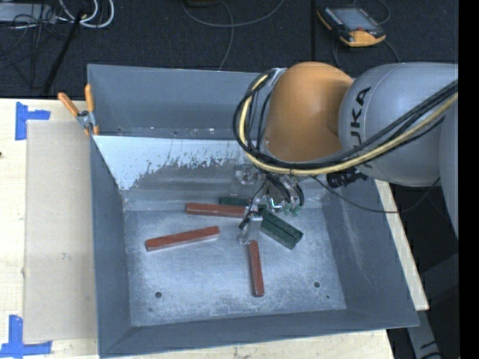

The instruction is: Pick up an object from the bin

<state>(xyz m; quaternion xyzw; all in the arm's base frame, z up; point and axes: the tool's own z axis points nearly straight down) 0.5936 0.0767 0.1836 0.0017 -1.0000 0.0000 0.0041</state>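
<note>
Down low near bin middle, slightly right: end effector (pixel 253 219), tip at the spot where several things crowd together. Released or clenched: cannot tell, masked by wrist hardware. Nothing seen gripped.

Touching or just beside the tip on its right: dark green block (pixel 283 232), lying tilted on the bin floor. Just near of the tip: red-brown bar (pixel 257 269), running near-far, far end right at the tip. Just left: second red-brown bar (pixel 213 209), lying left-right, right end meeting the tip. On the far side of that: second dark green block (pixel 232 200), partly covered by the wrist.

Likely pick target one of these four, perhaps the right-hand green block or the near bar's end; cannot tell which. Placement over the cluster probably for the best chance of a catch.

Farther left, apart from the rest: third red-brown bar (pixel 182 238), slightly slanted, alone on bare floor. All loose and flat, none stacked as far as visible.

Above: orange cover (pixel 303 111) and looped cables (pixel 251 129) on the wrist, reaching in from right over grey metal bin (pixel 150 118).

Count: red-brown bars 3, dark green blocks 2, total 5 visible.
</note>
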